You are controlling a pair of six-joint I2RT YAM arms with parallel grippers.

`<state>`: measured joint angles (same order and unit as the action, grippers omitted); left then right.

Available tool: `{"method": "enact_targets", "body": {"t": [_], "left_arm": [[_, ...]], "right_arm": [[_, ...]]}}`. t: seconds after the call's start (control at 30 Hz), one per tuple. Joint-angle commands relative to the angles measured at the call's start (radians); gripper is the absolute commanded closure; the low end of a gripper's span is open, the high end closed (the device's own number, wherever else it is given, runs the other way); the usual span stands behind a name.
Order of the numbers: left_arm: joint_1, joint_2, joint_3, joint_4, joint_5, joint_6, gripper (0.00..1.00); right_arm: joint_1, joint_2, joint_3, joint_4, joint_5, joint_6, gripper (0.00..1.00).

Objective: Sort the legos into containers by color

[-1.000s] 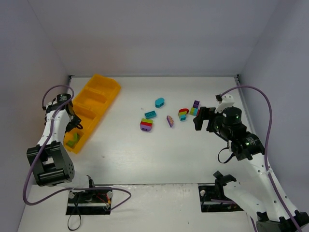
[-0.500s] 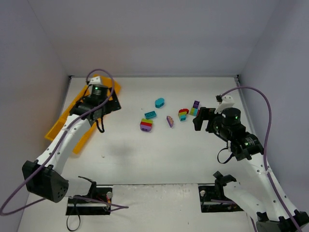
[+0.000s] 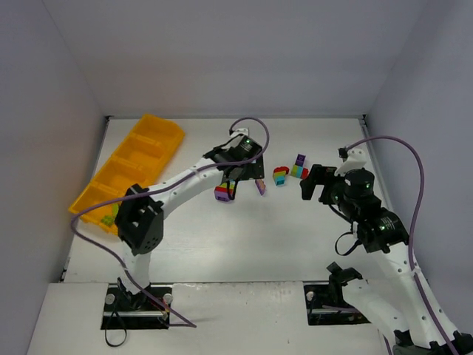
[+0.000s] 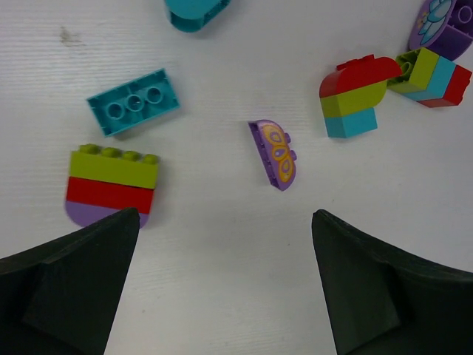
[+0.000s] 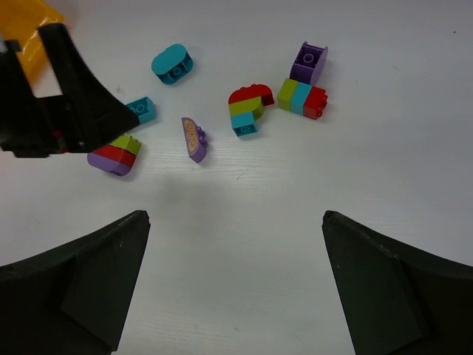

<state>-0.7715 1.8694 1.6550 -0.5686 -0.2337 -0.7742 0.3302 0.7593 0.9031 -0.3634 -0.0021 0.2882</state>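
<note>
Hovering above the scattered legos (image 3: 224, 192) near the centre of the overhead view, the left gripper (image 4: 225, 296) is spreading its two dark fingers (image 4: 66, 288) wide, gripping nothing, bare table (image 4: 222, 237) showing between them. Seven loose pieces are lying under its camera: two teal singles, a rounded teal brick (image 4: 194, 11) cut by the top edge and a flat teal brick (image 4: 133, 101) at upper left; two purple singles, a purple half-round (image 4: 275, 154) with an orange print at centre and a purple brick (image 4: 443, 26) in the top right corner; and three stacks, a lime-red-purple stack (image 4: 111, 185) at left, a red-lime-teal stack (image 4: 355, 96) and a lime-teal-red stack (image 4: 432, 78) at upper right. The right gripper (image 5: 236, 296) is likewise gaping wide and empty, facing the group from the right of the overhead view. The orange-yellow tray (image 3: 159, 132) is lying at upper left, well apart from them, its four compartments in a row, one lime piece (image 3: 109, 217) sitting in the lowest-left compartment
</note>
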Motion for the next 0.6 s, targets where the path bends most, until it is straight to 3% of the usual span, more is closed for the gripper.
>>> {"method": "enact_targets", "body": {"t": [0.0, 0.17, 0.33, 0.53, 0.57], "left_arm": [[-0.028, 0.063, 0.130, 0.016, -0.049, -0.098, 0.06], [-0.064, 0.243, 0.281, -0.031, -0.091, -0.137, 0.07], [-0.064, 0.388, 0.425, -0.088, -0.119, -0.151, 0.17], [-0.063, 0.516, 0.537, -0.135, -0.107, -0.151, 0.38], [-0.063, 0.524, 0.539, -0.136, -0.102, -0.152, 0.50]], "right_arm": [[0.007, -0.015, -0.006, 0.044, 0.042, 0.019, 0.00], [0.007, -0.029, -0.003, 0.035, 0.037, 0.029, 0.00], [0.007, -0.041, 0.000, 0.026, 0.034, 0.042, 0.00], [0.007, -0.054, -0.001, 0.023, 0.028, 0.049, 0.00], [0.007, -0.055, -0.003, 0.021, 0.027, 0.049, 0.00]]}}
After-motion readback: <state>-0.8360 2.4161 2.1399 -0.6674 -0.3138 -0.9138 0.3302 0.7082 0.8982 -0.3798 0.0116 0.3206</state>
